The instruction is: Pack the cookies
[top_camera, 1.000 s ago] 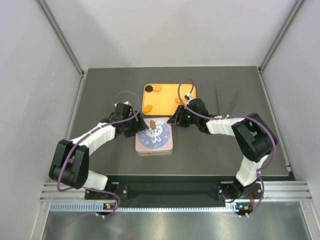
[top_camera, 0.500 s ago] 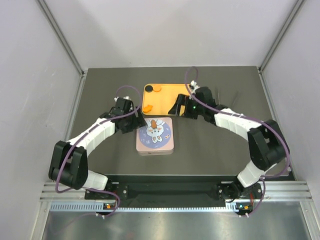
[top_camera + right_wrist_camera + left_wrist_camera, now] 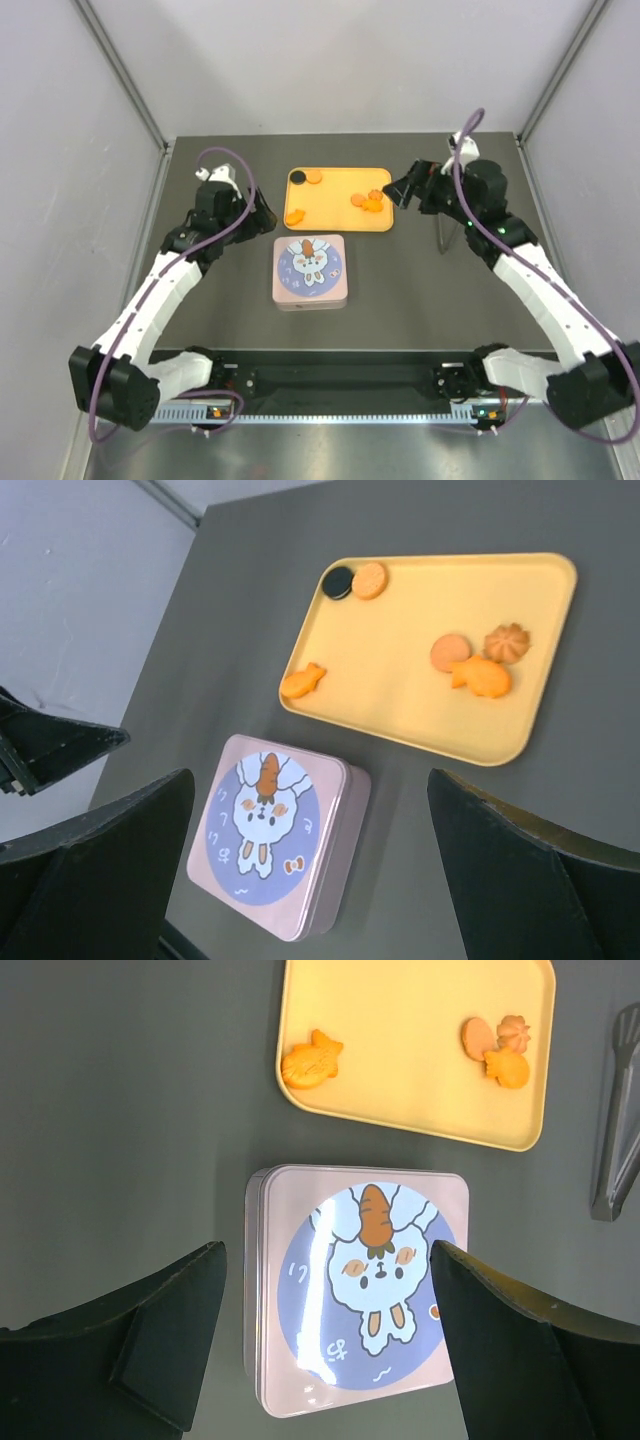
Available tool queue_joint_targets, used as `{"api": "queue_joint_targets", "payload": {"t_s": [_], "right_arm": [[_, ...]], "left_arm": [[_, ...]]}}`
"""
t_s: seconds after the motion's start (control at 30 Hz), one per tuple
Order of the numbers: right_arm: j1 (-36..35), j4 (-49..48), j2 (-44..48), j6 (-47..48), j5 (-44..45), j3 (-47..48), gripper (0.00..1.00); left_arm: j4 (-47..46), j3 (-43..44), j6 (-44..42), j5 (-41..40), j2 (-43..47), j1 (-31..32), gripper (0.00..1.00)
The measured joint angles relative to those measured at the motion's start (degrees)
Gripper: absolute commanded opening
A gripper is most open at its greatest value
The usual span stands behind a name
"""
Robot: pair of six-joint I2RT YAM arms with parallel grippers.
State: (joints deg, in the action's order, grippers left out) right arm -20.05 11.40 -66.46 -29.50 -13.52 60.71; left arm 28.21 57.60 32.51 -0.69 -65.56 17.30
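Several cookies lie on the yellow tray [image 3: 335, 205]: a black one [image 3: 297, 180] and an orange round one [image 3: 312, 177] at its far left, a fish-shaped one [image 3: 294, 215] at the near left, and a cluster [image 3: 370, 200] at the right. In front of the tray stands a pink square tin [image 3: 310, 272] with its rabbit lid on. My left gripper [image 3: 262, 217] hangs open left of the tray, and in its wrist view the left gripper [image 3: 326, 1252] looks down on the tin [image 3: 355, 1280]. My right gripper [image 3: 400, 187] is open at the tray's right end, well above the table.
Metal tongs [image 3: 615, 1140] lie on the table right of the tray, partly under my right arm in the top view. Grey walls close in the table on the left, back and right.
Both arms have lifted and drawn outwards from the tin, the left to the left, the right to the back right. The right gripper has opened wide. Tin and tray have not moved.
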Motion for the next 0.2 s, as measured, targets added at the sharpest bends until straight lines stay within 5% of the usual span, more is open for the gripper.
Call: {"api": "queue_joint_targets", "payload": {"t_s": [0.2], "right_arm": [[0.4, 2.1, 6.9, 2.4, 3.8, -3.0, 1.00]], "left_arm": [[0.6, -0.4, -1.0, 0.2, 2.8, 0.0, 0.88]]}}
